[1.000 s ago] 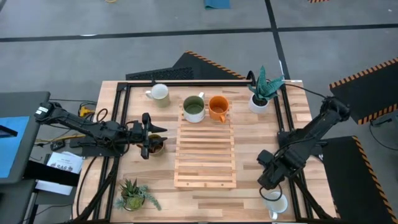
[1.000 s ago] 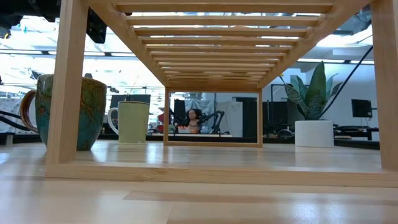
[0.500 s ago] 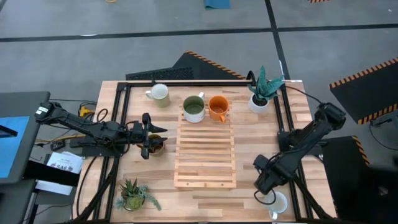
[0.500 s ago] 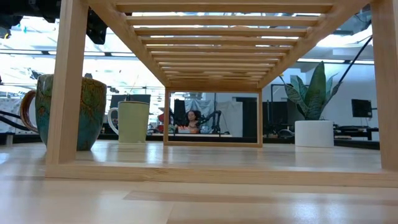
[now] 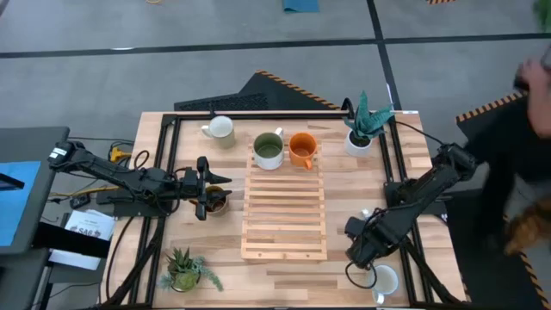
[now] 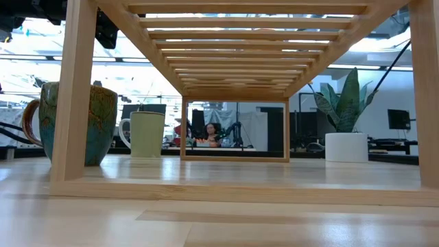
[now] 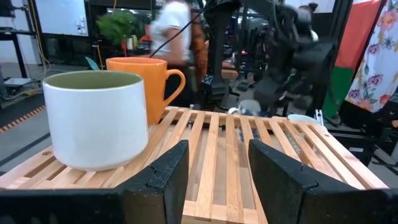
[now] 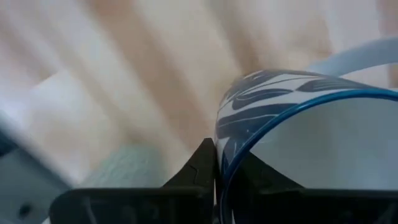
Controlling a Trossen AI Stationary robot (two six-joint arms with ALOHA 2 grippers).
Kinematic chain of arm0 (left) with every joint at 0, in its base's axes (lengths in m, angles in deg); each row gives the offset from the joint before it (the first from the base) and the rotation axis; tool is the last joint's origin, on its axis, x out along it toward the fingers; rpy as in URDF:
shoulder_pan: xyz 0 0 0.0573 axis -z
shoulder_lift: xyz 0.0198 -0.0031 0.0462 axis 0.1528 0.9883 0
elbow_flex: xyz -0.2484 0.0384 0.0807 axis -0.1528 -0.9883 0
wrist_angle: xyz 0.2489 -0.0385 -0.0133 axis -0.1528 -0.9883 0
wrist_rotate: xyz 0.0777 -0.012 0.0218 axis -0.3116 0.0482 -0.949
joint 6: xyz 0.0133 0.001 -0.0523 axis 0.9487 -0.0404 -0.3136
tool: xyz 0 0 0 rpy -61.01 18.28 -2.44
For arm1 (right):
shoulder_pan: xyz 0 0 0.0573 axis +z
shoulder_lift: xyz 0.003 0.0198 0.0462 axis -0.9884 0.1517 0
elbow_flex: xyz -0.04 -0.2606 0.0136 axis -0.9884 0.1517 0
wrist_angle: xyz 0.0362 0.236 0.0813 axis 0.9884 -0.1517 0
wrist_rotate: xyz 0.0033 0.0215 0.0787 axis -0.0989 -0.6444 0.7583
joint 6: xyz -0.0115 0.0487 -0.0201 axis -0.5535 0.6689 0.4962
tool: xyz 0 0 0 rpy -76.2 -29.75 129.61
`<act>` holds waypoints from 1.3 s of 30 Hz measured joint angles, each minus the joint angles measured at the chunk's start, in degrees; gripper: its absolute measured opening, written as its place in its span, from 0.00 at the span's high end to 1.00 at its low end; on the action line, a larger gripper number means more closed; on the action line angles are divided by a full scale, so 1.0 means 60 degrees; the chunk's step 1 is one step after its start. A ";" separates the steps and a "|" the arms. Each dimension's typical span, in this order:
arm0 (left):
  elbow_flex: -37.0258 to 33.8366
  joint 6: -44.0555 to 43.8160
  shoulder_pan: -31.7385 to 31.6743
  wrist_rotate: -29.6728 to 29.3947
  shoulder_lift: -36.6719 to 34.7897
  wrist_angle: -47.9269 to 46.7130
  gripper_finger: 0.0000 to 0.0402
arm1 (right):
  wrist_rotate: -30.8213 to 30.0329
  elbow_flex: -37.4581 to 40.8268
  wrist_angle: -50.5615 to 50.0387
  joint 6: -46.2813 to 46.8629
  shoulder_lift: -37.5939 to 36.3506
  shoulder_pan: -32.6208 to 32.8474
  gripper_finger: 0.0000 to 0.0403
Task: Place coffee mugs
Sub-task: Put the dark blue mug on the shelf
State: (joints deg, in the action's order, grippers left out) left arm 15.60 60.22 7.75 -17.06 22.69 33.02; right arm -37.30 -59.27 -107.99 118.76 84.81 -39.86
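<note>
My right tool (image 5: 365, 258): low over the near-right part of the bench (image 5: 344, 181), pinched onto the rim of a blue-rimmed mug (image 8: 305, 143); in the right wrist view the 2 fingers (image 8: 205, 168) sit tight against the mug's wall.
My left tool (image 5: 203, 200): waiting over the left side of the bench, just beside the rack; the left wrist view shows its 2 fingers (image 7: 165, 177) spread with a clear gap and nothing between them.
Rack (image 5: 284, 211): a slatted wooden stand in the middle of the bench.
Olive-green mug (image 5: 269, 151): on the far end of the rack; outer wall white, inside green.
Orange mug (image 5: 302, 149): on the rack, just beside the olive-green mug, to its right in the high view.
Dark brown mug (image 5: 217, 201): on the bench left of the rack, right at my left tool; whether they touch I cannot tell.
Pale mug (image 5: 221, 127): on the bench, far-left corner, apart from the rack.
White mug (image 5: 384, 281): near-right corner of the bench, by my right tool.
Teal-leaved plant pot (image 5: 359, 138): far-right of the bench.
Spiky green plant (image 5: 183, 269): near-left corner.
Person (image 5: 534, 86): blurred at the right edge of the high view, beyond the bench.
</note>
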 joint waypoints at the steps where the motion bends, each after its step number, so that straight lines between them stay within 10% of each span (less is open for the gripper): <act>1: 0.0000 0.0000 0.0000 0.0000 0.0000 0.0000 0.62 | 0.0067 -0.0288 -0.0147 -0.0302 -0.0057 -0.0042 0.89; 9: 0.0004 -0.0004 0.0000 0.0000 0.0000 0.0000 0.62 | 0.0129 -0.3728 -0.0826 -0.3018 -0.0446 -0.0055 0.89; 16: 0.0004 0.0007 0.0000 0.0000 0.0004 0.0000 0.62 | -0.1894 -0.6530 -0.0325 -0.5396 -0.0376 -0.0265 0.89; 23: 0.0004 0.0004 0.0000 0.0000 0.0004 -0.0003 0.62 | -0.4407 -0.7239 0.0677 -0.7047 -0.0369 -0.1252 0.89; 39: 0.0004 0.0000 0.0000 0.0000 0.0004 -0.0007 0.62 | -0.3958 -0.8015 -0.3029 -0.8588 0.2671 -0.2670 0.89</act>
State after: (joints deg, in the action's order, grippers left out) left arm 15.62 60.22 7.75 -17.06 22.71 32.98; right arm -61.05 -107.36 -126.16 67.23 100.83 -55.88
